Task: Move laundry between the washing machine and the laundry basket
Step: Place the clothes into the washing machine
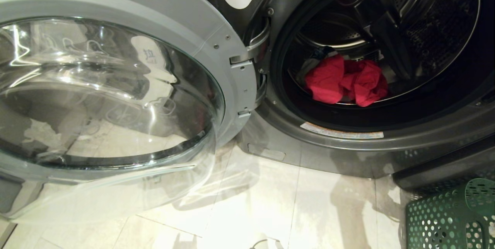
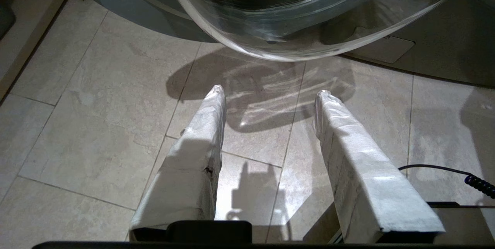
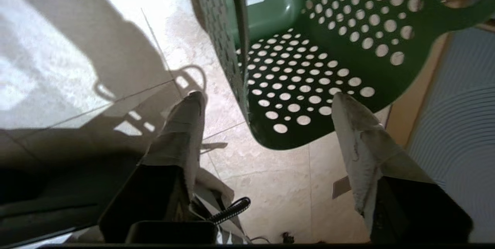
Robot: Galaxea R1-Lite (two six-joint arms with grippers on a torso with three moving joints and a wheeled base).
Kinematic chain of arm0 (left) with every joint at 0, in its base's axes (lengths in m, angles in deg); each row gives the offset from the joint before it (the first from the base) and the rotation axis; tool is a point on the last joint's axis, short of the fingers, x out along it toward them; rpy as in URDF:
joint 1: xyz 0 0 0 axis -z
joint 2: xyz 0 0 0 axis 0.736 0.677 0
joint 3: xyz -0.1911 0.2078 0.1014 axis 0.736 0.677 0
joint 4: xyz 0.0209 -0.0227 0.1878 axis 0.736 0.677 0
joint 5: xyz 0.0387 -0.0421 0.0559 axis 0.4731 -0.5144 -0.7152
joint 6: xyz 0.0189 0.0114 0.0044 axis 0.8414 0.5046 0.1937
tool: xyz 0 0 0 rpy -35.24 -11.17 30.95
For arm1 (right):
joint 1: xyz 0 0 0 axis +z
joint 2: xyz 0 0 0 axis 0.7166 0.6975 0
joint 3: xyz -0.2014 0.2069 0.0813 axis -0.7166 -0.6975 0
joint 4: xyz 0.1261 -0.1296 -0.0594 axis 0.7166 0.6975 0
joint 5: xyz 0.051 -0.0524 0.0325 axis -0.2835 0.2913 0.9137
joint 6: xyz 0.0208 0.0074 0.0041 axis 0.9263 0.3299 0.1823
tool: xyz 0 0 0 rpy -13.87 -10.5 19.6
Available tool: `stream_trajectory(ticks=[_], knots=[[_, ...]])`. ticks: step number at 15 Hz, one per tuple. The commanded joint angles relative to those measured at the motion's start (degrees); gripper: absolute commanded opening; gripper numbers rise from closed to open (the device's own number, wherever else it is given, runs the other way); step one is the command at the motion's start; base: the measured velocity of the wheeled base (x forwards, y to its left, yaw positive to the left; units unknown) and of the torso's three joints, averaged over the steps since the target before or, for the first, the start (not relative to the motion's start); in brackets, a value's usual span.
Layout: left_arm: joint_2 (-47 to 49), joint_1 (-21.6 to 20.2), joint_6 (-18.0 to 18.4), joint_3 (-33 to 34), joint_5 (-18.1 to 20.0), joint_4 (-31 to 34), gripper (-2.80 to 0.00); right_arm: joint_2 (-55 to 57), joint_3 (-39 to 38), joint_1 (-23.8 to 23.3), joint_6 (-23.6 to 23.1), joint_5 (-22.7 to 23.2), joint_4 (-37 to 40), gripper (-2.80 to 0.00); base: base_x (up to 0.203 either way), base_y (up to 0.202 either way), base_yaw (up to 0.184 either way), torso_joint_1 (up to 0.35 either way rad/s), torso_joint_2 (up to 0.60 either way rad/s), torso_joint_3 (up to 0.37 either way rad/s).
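Showing red laundry (image 1: 345,80) in head view; right gripper (image 3: 267,100) only wrist-side

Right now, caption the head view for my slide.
Washing machine door swung open, red laundry in the drum, green laundry basket on the floor nearby.

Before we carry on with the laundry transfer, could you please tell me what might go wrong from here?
The right claw hangs open just above the laundry basket rim; descending, a finger might catch the wall and tip it. The open door stands beside the drum, so a swing towards the red garment could clip it.
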Motion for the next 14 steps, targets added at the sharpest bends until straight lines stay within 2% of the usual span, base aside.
stream_trajectory(ticks=[1, 5, 7, 11, 12, 14], knots=[[0.07, -0.01, -0.03, -0.01, -0.01, -0.01, -2.8, 3.87, -0.87, -0.63, -0.48, 1.26, -0.47, 0.0, 0.0, 0.0, 0.0, 0.0, 0.0, 0.0], [0.07, -0.01, -0.03, -0.04, -0.01, -0.01, -2.8, 9.59, -1.35, -0.63, -0.62, 2.63, -0.95, 0.0, 0.0, 0.0, 0.0, 0.0, 0.0, 0.0], [0.07, -0.01, -0.03, 0.03, -0.01, -0.01, -2.8, 12.5, -0.53, -0.87, -0.48, 2.62, -3.65, 0.0, 0.0, 0.0, 0.0, 0.0, 0.0, 0.0], [0.07, -0.01, -0.03, 0.03, -0.01, -0.01, -2.8, 14.14, -0.54, -0.91, -0.52, 3.8, -5.23, 0.0, 0.0, 0.0, 0.0, 0.0, 0.0, 0.0], [0.07, -0.01, -0.03, -0.04, -0.01, -0.01, -2.8, 14.61, -0.55, -0.91, -0.4, 5.1, -5.19, -2.8, 0.0, 0.0, 0.0, 0.0, 0.0, 0.0], [0.07, -0.01, -0.03, 0.02, -0.01, -0.01, -2.8, 15.2, -0.39, -0.99, -0.09, 5.46, -5.18, -2.8, 0.0, 0.0, 0.0, 0.0, 0.0, 0.0]])
